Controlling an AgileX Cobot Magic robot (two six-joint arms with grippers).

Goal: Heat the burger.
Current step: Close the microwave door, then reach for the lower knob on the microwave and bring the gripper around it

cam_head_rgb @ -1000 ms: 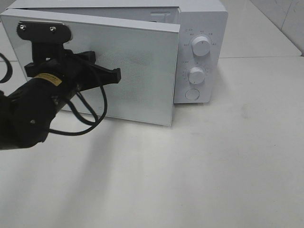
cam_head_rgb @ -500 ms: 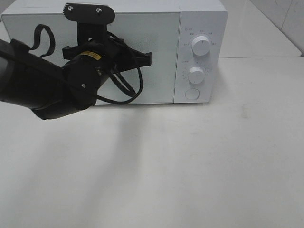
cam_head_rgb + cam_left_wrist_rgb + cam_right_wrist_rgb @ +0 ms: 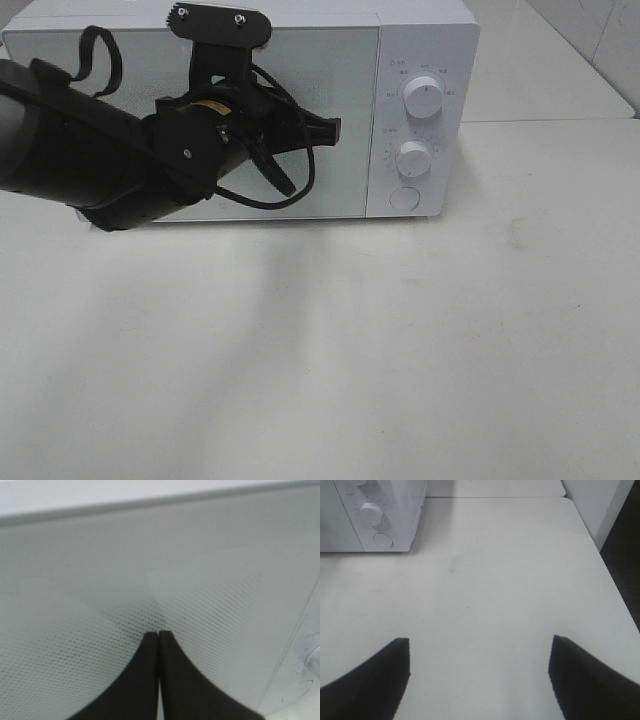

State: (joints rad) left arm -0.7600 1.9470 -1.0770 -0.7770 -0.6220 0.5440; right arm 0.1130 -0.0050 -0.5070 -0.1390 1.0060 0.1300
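Now left end effector (image 3: 159, 633), pinched, touches microwave door (image 3: 342, 70).

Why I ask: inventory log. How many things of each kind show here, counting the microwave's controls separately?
White boxy microwave oven: 1
White round rotary knobs: 2
White round flat push button: 1
Black robot grippers (left gripper, right gripper): 2
Total: 6

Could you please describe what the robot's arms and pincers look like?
The left arm is thick and black, with a yellow label, looping black cables and a black bracket bearing two silver screws. The left pincer is slim, black and curves to a tip; the right pincer is black too.
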